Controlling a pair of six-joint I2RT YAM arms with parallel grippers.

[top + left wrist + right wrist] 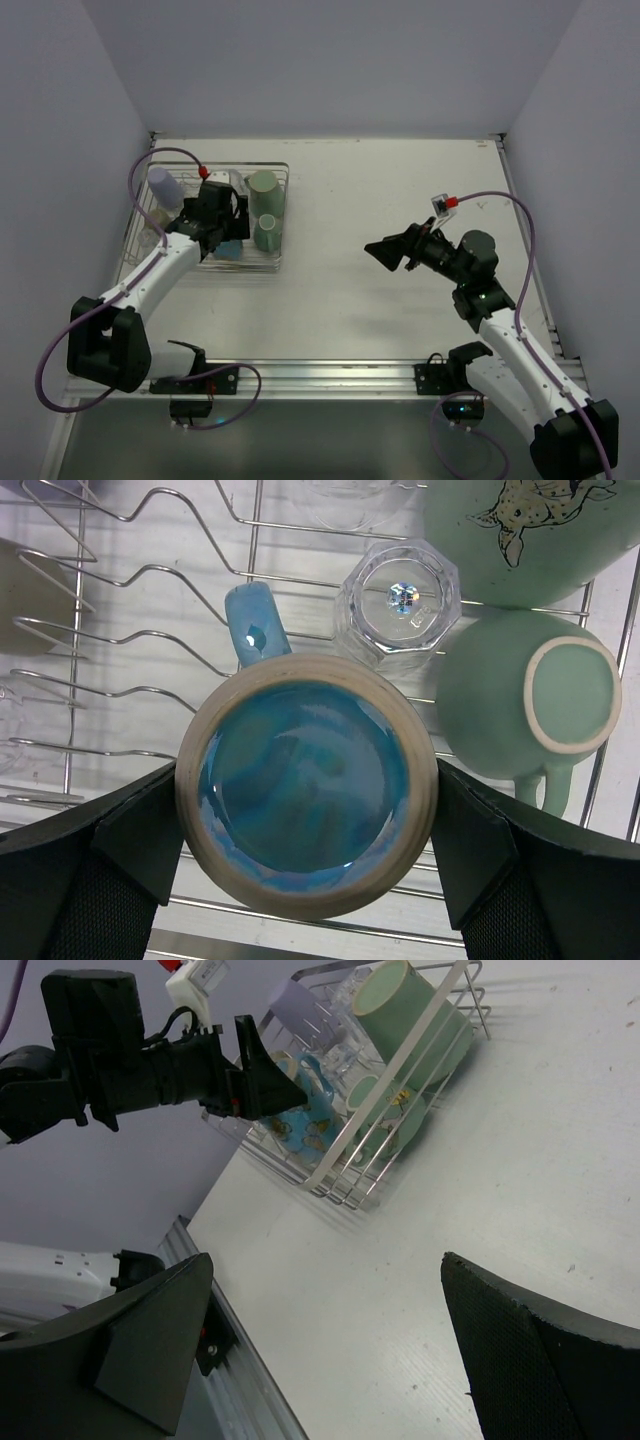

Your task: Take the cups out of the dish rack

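The dish rack point(287, 200) stands at the table's far left with several cups in it. My left gripper point(222, 235) hangs over its near side, open, and its fingers point(130, 840) closely flank an upside-down blue mug point(305, 780) that rests on the rack's bars point(130, 580). Beside the blue mug stand a clear glass point(400, 600), a small mint-green mug point(530, 690) and a larger mint-green mug point(520, 530). A lavender cup point(165, 185) lies at the rack's far left. My right gripper point(385, 252) hovers open and empty over the bare table to the right of the rack.
A metal rail point(330, 375) runs along the near table edge between the arm bases. White walls close in the left, back and right sides. Bare tabletop point(400, 190) stretches right of the rack.
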